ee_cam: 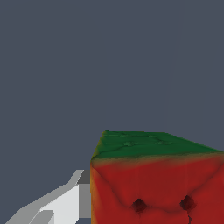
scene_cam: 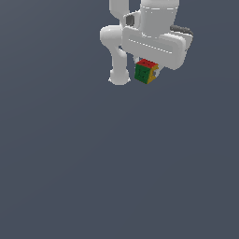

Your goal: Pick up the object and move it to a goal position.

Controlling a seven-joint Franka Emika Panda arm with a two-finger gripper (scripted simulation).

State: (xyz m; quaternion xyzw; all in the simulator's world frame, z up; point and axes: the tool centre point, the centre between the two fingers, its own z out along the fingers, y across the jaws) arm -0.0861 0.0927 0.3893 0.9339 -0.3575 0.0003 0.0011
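Note:
The small cube (scene_cam: pixel 146 71) has a red top, a green front and a yellow-orange side with dark marks. It sits directly under the white hand of my gripper (scene_cam: pixel 147 65), near the top of the exterior view. In the wrist view the cube (ee_cam: pixel 157 183) fills the lower right of the frame close up, with its red face with dark marks and its green face showing. One white finger (ee_cam: pixel 65 201) lies flat against the cube's side. The other finger is out of frame. The gripper is shut on the cube.
The white arm links (scene_cam: pixel 116 46) rise behind the gripper at the top of the exterior view. A plain dark grey surface (scene_cam: pixel 93 163) fills everything else. No other objects or goal marker show.

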